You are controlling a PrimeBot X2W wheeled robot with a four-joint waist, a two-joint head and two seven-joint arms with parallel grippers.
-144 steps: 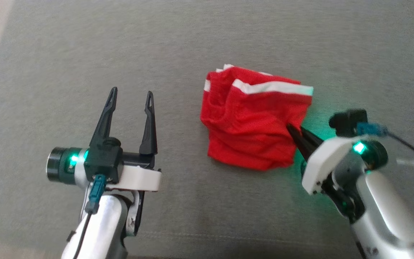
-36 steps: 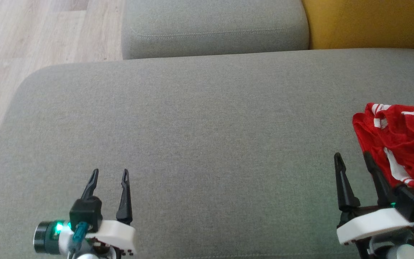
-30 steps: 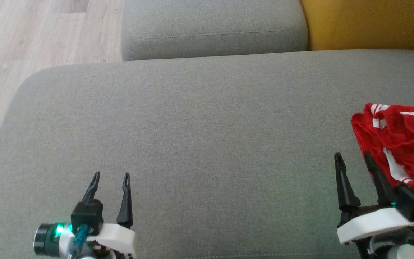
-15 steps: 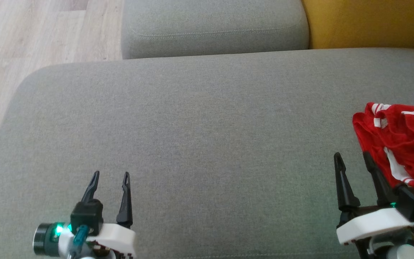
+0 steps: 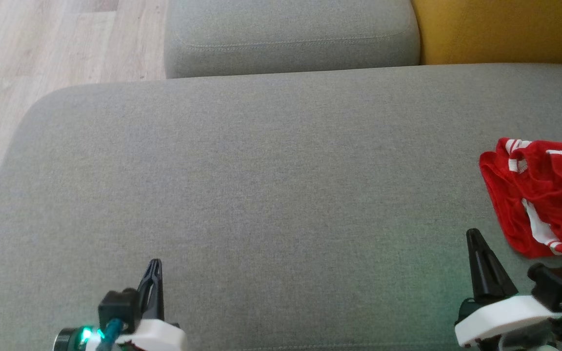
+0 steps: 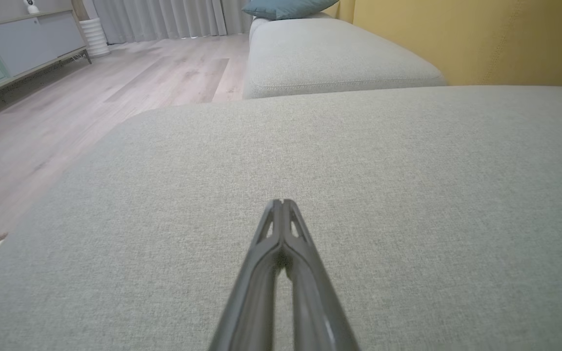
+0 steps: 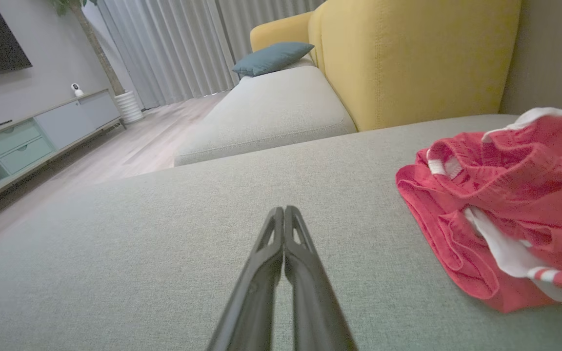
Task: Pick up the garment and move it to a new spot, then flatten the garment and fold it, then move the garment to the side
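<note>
Garment (image 5: 542, 204): lay rumpled at right edge of cushion (image 5: 261, 195); I judged it set aside.
Left gripper (image 5: 154, 267): clenched, empty.
Right gripper (image 5: 474, 238): clenched, empty, near garment.
Remaining: probably nothing.

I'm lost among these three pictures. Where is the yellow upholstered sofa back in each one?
Head view: the yellow upholstered sofa back sits in the top right corner.
Left wrist view: the sofa back is at the top right, behind the grey seats.
Right wrist view: the sofa back is at the top, centre to right.
Shared landmark: the smaller grey fabric seat cushion adjoins its left side in every view.
</note>
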